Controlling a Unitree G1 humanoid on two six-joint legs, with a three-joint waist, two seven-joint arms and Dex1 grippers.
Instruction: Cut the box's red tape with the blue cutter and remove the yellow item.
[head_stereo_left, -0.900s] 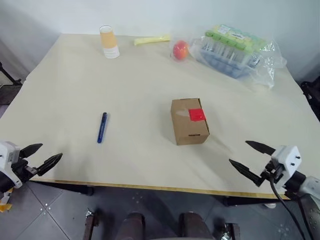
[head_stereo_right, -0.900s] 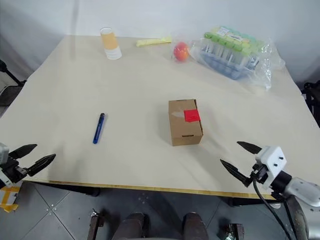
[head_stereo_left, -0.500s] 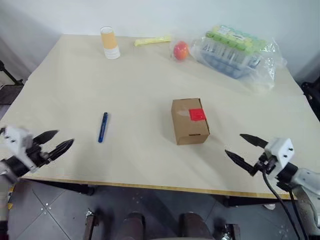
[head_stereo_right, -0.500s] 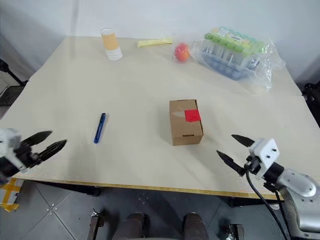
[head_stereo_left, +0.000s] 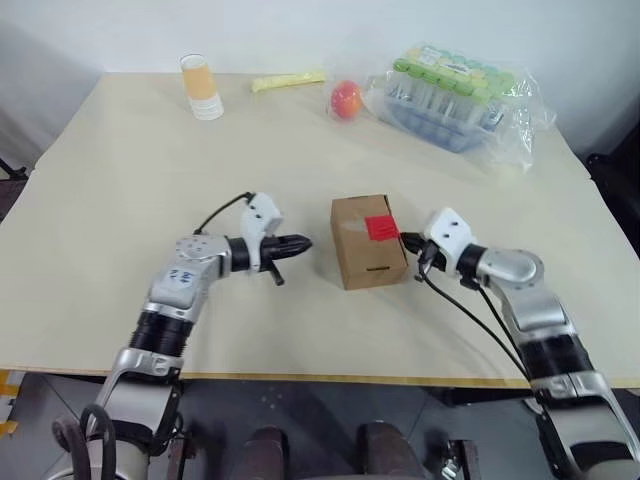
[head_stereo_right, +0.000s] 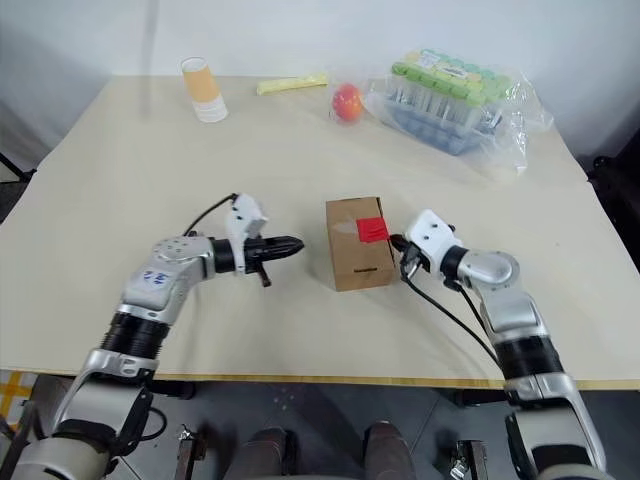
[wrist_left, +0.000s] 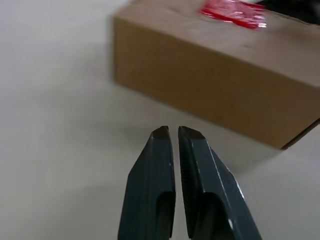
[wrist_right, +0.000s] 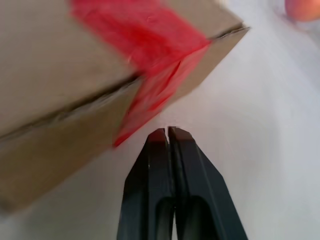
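Grippers flank the box (head_stereo_left: 368, 240), the reference point. Left gripper (head_stereo_left: 300, 243), fingers nearly together and empty, points at its left face, just short. Right gripper (wrist_right: 166, 131), fingers pressed together, sits at the red tape (head_stereo_left: 381, 228) on the right edge.

I see brown box (head_stereo_left: 365, 245) | bright red tape (head_stereo_left: 381, 228) by my black fingers (wrist_left: 160, 190) | pale cream table (head_stereo_left: 120, 190)
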